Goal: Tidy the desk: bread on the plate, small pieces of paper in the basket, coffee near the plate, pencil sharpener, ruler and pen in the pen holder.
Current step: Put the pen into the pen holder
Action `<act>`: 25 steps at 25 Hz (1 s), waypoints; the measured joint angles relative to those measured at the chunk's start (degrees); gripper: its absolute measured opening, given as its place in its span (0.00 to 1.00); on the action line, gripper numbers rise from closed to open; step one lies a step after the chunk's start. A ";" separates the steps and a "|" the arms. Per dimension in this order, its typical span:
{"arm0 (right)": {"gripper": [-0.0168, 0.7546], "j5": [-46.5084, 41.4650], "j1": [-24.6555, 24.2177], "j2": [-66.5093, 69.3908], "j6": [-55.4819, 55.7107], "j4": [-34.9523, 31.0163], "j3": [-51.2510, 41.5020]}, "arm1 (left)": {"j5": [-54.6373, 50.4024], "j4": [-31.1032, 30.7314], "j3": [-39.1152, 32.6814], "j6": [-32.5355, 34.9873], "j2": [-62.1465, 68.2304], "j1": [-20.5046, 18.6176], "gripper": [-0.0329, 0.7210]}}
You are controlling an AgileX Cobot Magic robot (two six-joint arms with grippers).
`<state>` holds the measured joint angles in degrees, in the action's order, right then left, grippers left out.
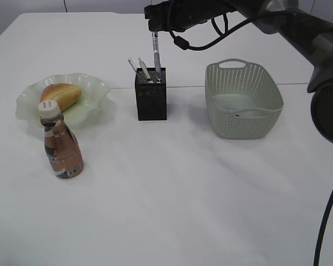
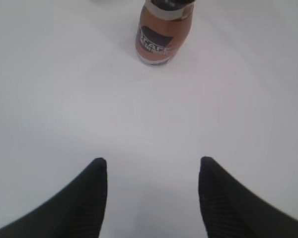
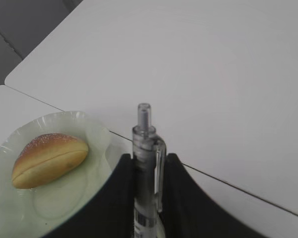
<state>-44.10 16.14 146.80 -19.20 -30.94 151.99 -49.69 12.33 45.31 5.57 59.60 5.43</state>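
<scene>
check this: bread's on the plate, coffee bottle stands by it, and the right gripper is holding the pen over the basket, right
Not quite. The right gripper holds the pen over the pen holder, not the basket, which stands apart to the side. The exterior view shows this. The rest holds: the bread is on the plate and the coffee bottle stands by it.

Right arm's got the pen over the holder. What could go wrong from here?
1. The pen hangs from the right gripper with its tip at the pen holder mouth, beside items already standing inside; it may catch on them.
2. Pushing down off-centre might tip the narrow holder.
3. The cable looping under the arm could snag.
</scene>
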 joint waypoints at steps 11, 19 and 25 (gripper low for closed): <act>0.14 1.41 0.00 2.55 -1.89 -1.64 0.00 | 0.64 0.00 0.00 0.00 0.00 0.00 0.62; 0.27 1.41 0.00 3.28 -2.02 -1.73 0.00 | 0.64 0.00 0.00 0.00 0.00 0.00 0.62; 0.56 1.41 0.00 3.28 -2.02 -1.73 0.00 | 0.64 0.00 0.00 0.00 0.00 0.00 0.62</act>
<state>-42.69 16.14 150.08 -21.22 -32.68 151.99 -49.05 12.33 45.31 5.57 59.60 5.43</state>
